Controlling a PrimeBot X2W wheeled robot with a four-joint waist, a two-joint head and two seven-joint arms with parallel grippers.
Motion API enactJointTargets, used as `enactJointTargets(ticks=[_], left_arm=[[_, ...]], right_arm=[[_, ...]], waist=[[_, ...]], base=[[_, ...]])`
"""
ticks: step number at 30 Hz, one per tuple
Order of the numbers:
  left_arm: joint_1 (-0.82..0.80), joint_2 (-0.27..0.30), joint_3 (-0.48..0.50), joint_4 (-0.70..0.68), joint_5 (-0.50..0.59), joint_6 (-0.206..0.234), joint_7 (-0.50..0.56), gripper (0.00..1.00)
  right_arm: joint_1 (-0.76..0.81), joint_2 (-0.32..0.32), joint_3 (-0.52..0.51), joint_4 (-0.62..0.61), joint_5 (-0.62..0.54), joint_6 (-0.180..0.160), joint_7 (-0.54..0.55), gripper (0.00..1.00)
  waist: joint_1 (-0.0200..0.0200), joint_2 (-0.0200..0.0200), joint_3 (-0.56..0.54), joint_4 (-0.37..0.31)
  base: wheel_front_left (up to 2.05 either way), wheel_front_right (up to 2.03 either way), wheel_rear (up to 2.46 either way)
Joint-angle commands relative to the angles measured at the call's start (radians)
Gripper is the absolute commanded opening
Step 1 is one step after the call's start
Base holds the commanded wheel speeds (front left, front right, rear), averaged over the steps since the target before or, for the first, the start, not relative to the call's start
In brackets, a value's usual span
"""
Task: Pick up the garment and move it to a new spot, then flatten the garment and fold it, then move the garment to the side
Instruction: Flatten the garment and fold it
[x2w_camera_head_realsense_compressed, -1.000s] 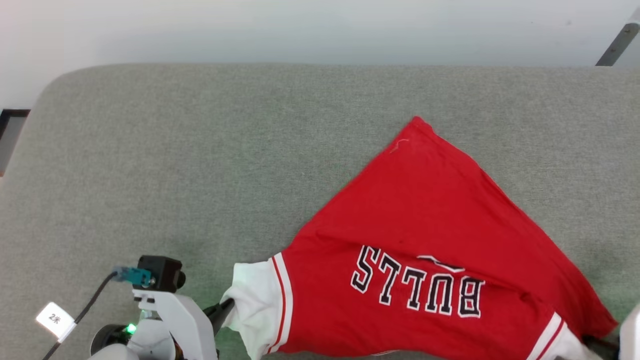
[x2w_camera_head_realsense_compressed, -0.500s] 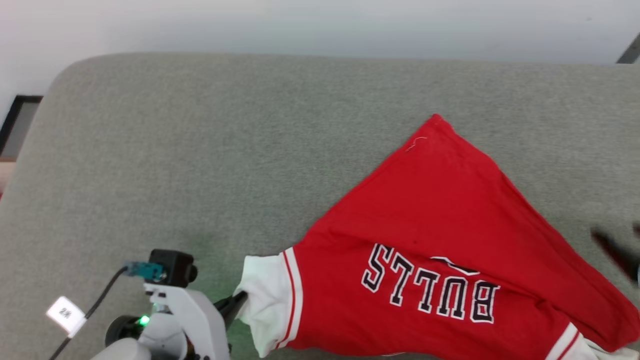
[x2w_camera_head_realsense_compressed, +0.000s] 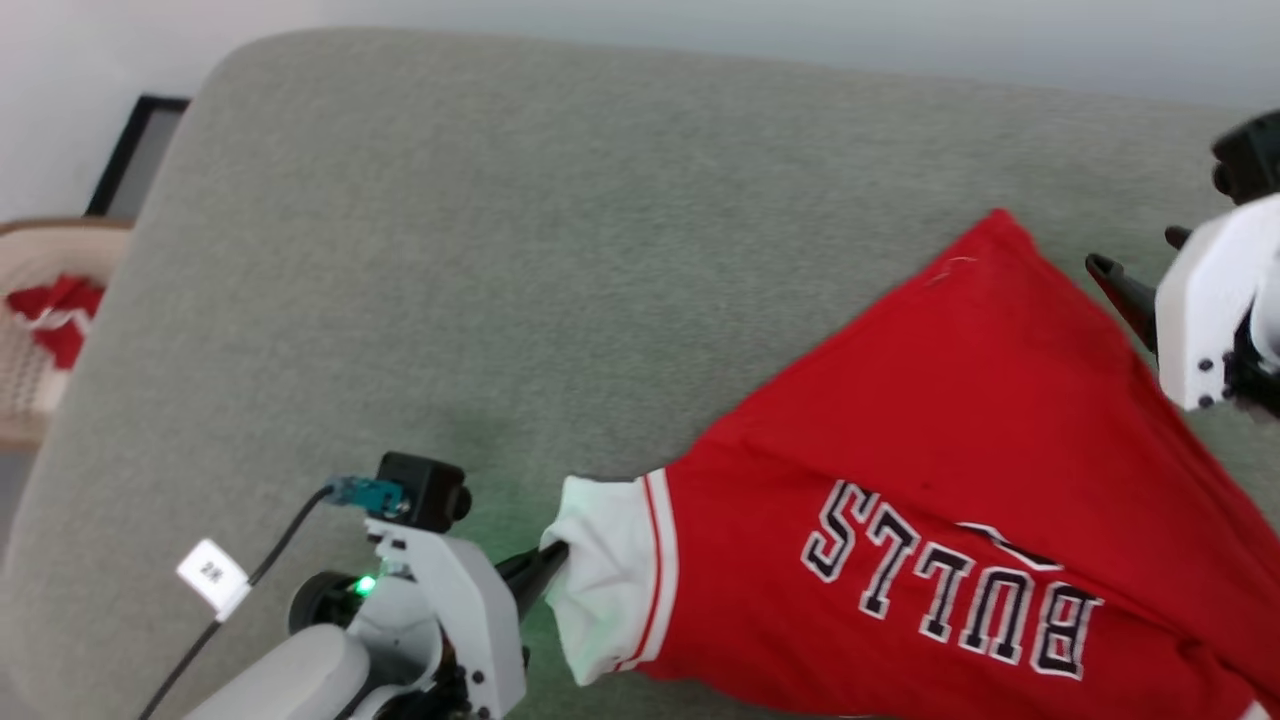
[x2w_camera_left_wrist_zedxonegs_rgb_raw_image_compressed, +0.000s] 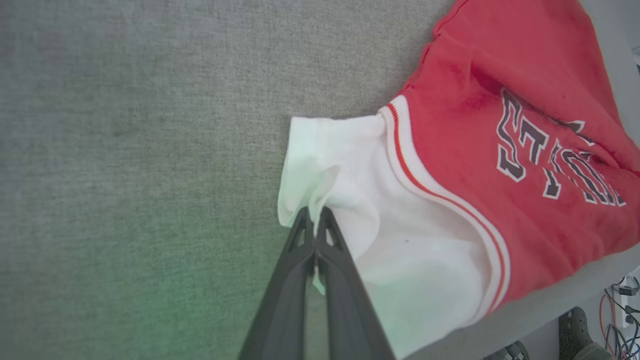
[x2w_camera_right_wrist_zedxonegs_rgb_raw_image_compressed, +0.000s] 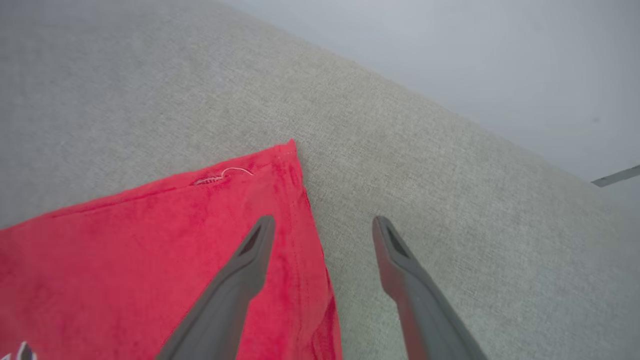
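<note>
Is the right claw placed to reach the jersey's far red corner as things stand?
Probably yes. The right claw hangs open beside the far corner of the garment, one finger over the red edge, the other over bare cushion, and nothing lies between.

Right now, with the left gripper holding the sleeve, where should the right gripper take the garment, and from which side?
Probably the far red corner of the garment, coming from its bare right edge. It lies flat in a single point, and the open right gripper straddles that edge just short of it. The left gripper is shut on the white sleeve.
</note>
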Motion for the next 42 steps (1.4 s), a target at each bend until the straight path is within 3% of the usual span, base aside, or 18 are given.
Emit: enactJointTargets(ticks=[1, 9, 16, 19, 20, 21, 23, 30, 35, 42], left_arm=[[-0.015, -0.011, -0.004, 0.009, 0.008, -0.01, 0.0, 0.0], [-0.059, -0.064, -0.021, 0.069, 0.016, -0.055, -0.008, 0.0], [-0.085, -0.093, -0.03, 0.118, 0.017, -0.085, -0.013, 0.0], [-0.09, -0.101, -0.03, 0.133, 0.012, -0.094, -0.015, 0.0], [-0.091, -0.102, -0.031, 0.139, 0.011, -0.095, -0.015, 0.0], [-0.091, -0.101, -0.031, 0.145, 0.009, -0.096, -0.015, 0.0], [-0.091, -0.099, -0.029, 0.154, 0.01, -0.099, -0.015, 0.0], [-0.114, -0.075, -0.023, 0.167, -0.001, -0.106, 0.015, 0.0], [-0.171, 0.0, 0.004, 0.116, -0.008, -0.086, 0.088, 0.0], [-0.336, 0.133, 0.051, 0.043, 0.021, -0.049, 0.236, 0.0]], right_arm=[[-0.035, -0.014, 0.035, 0.035, 0.007, -0.001, -0.016, 1.0], [-0.221, -0.055, 0.245, 0.324, 0.058, -0.001, -0.095, 1.0], [-0.295, -0.052, 0.375, 0.486, 0.13, -0.001, -0.072, 1.0], [-0.291, -0.048, 0.427, 0.551, 0.172, -0.001, -0.011, 1.0], [-0.283, -0.047, 0.448, 0.568, 0.186, -0.001, 0.024, 0.04], [-0.276, -0.048, 0.466, 0.584, 0.208, 0.0, 0.071, 0.0], [-0.283, -0.06, 0.488, 0.607, 0.231, 0.0, 0.131, 0.0], [-0.352, -0.053, 0.503, 0.603, 0.287, -0.001, 0.14, 0.0], [-0.413, -0.052, 0.522, 0.522, 0.341, -0.001, 0.104, 0.0], [-0.472, -0.108, 0.557, 0.399, 0.381, -0.001, 0.008, 0.0]], waist=[[0.0, 0.0, 0.038, 0.048], [0.0, 0.0, 0.079, 0.116], [0.0, 0.0, 0.106, 0.15], [0.0, 0.0, 0.109, 0.154], [0.0, 0.0, 0.109, 0.154], [0.0, 0.0, 0.107, 0.154], [0.0, 0.0, 0.105, 0.15], [0.0, 0.0, 0.081, 0.111], [0.0, 0.0, 0.043, 0.054], [0.0, 0.0, -0.029, -0.033]], base=[[0.0, 0.0, 0.0], [0.0, 0.0, 0.0], [0.0, 0.0, 0.0], [0.0, 0.0, 0.0], [0.0, 0.0, 0.0], [0.0, 0.0, 0.0], [0.0, 0.0, 0.0], [0.0, 0.0, 0.0], [0.0, 0.0, 0.0], [0.0, 0.0, 0.0]])
